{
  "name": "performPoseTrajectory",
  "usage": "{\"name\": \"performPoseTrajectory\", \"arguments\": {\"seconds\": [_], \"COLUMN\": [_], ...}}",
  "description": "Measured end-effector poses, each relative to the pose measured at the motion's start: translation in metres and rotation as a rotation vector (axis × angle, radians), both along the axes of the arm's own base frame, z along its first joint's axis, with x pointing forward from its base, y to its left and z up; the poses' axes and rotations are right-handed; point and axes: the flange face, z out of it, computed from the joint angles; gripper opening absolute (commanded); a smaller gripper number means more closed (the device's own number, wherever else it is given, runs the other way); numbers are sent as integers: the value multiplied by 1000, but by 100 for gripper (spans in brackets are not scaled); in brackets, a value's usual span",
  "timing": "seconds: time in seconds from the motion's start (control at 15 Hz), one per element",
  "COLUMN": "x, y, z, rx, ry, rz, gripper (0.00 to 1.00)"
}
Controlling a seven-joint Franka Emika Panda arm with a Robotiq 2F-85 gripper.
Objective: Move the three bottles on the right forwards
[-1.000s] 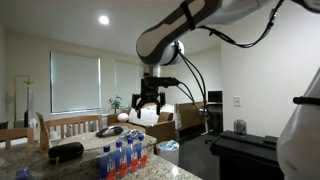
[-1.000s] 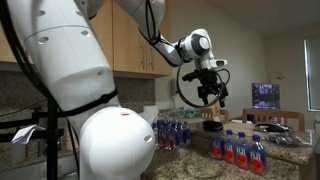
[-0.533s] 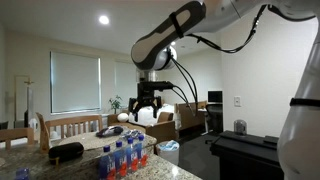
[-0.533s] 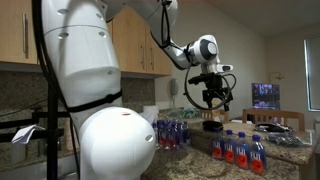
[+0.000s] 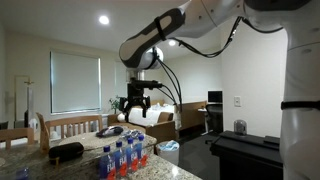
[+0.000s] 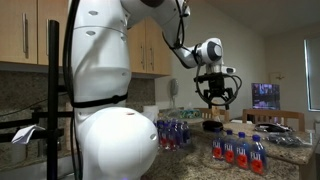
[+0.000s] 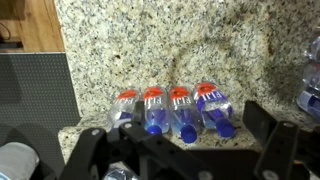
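Shifted sideways since before, the pincer (image 5: 136, 107) hangs open, empty, high above the bottles (image 5: 125, 157).

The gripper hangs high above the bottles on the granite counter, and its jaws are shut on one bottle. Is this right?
Not fully. The gripper hangs high above the bottles on the granite counter, but its jaws are open and hold nothing. The wrist view shows them spread wide, with the bottles on the counter below.
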Motion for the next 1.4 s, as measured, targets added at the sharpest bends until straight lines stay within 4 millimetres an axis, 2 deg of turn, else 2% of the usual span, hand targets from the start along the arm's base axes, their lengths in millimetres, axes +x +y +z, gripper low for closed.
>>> {"name": "performPoseTrajectory", "arguments": {"seconds": [0.27,0.53,0.73,1.0,1.4], "x": [39,58,67,84,106], "y": [-14,-22,-13,6,7], "z": [-30,-44,-57,-85,-108], "rx": [8,11,17,24,42], "ry": [49,51,64,32,-75], "rz": [-20,-35,-21,-6,-69], "gripper": [100,100,100,100,100]}}
